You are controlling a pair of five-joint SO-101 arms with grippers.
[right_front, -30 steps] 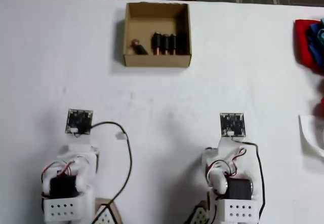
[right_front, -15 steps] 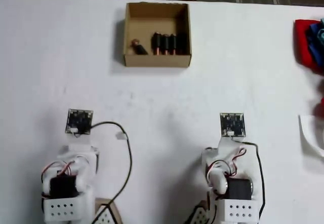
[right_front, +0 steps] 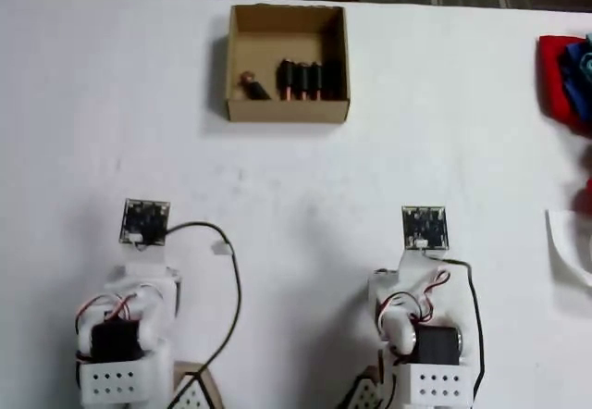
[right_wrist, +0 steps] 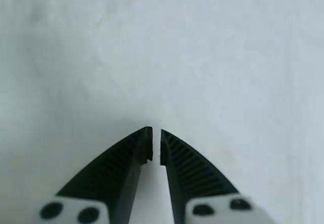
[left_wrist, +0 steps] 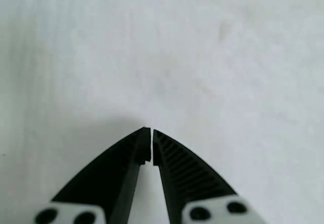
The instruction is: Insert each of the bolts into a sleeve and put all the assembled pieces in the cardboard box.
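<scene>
Several dark cylindrical pieces (right_front: 302, 80) inside brown cardboard box (right_front: 287, 110), well beyond closed, empty fingers of black left gripper (left_wrist: 151, 145) and right gripper (right_wrist: 156, 145).

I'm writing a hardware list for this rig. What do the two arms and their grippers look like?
Both arms have white printed shells around black motors, with red, white and black wires, and a small dark square circuit board at the front. The left gripper and right gripper have black tapering fingers with ribbed inner faces on white mounts with round holes.
</scene>
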